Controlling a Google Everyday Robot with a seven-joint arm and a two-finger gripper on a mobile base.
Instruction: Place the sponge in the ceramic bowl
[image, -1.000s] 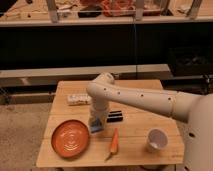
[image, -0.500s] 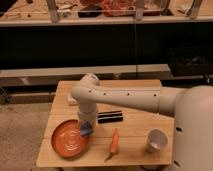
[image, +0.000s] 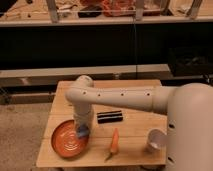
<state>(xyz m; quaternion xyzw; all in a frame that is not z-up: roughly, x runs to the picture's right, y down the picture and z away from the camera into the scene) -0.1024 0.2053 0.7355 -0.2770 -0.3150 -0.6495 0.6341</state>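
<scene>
Here the tool (image: 82, 128) grips the sponge (image: 83, 133) over the ceramic bowl (image: 64, 143), near its rim.

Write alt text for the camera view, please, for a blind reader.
The shut gripper holds a small soft blue sponge over the right edge of a wide orange-red ceramic bowl on a wooden table. A flat black bar, an orange carrot and a white cup sit further right.

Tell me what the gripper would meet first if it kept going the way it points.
The gripper, shut on the small blue sponge, points down over the right side of the wide orange-red ceramic bowl; it would likely meet that bowl first, though depth is unclear.
</scene>
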